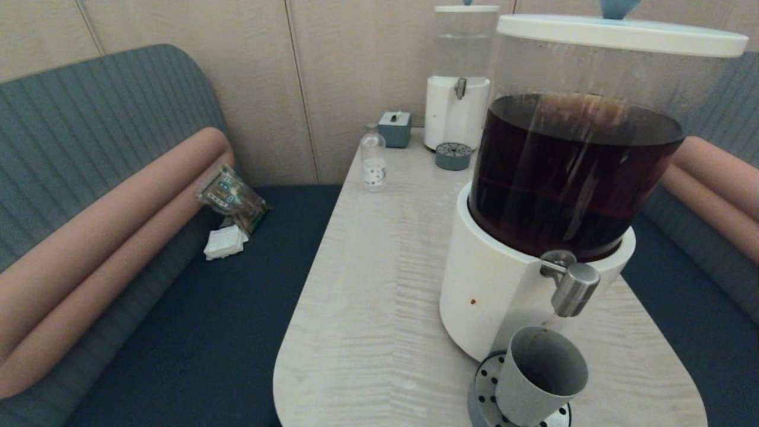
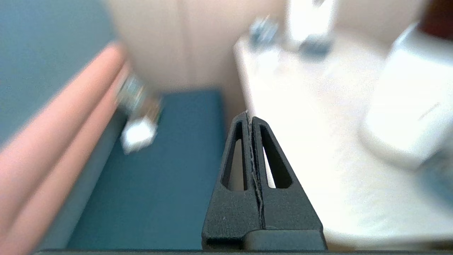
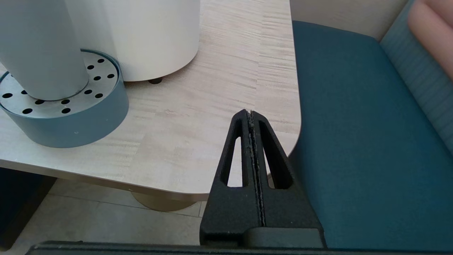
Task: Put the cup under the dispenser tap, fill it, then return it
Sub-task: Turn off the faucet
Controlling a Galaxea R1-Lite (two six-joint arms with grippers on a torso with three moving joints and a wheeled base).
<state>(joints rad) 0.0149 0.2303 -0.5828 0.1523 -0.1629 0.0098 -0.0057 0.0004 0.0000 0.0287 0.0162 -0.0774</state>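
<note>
Cup (image 3: 40, 49) stands apart from shut right pincer (image 3: 250, 115).

Wide open table (image 1: 367, 284) on my left; on the right, the big dispenser (image 1: 533, 237) blocks, tap (image 1: 572, 287) overhanging the cup (image 1: 542, 376).

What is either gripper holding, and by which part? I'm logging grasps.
Nothing is held. The left gripper and right gripper are both shut and empty; the cup stands alone on the drip tray.
</note>
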